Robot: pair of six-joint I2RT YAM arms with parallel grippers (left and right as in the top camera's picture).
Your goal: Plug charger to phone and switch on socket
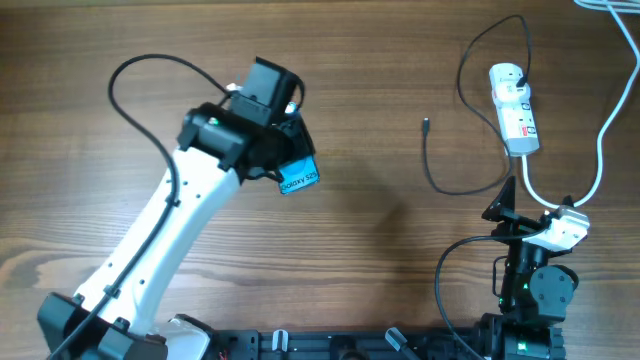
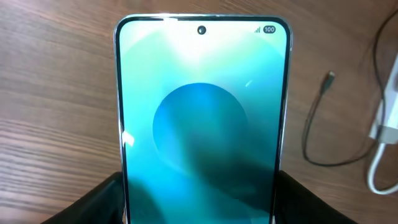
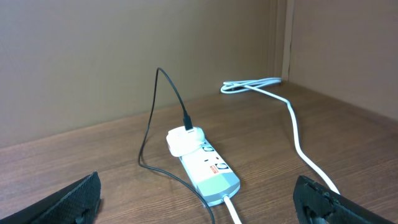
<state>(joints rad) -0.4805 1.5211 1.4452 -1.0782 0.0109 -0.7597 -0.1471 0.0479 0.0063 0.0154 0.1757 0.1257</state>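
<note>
- Over the brown wooden table (image 1: 380, 230), seen from overhead, my left claw (image 1: 285, 165) pinches the phone (image 1: 300, 179), far from the socket (image 1: 514, 108).
- Left wrist: phone's long axis runs straight away from me, camera hole (image 2: 201, 30) farthest.
- Right wrist: my right claw (image 3: 199, 205) is spread; socket ahead, plain wall (image 3: 93, 62) behind.

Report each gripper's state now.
Left gripper: closed, holding the rectangular cyan-screened smartphone.
Right gripper: open, holding nothing.

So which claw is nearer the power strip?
Right. The right claw sits open just short of the power strip; the left claw is far across the table, gripping the phone.
</note>
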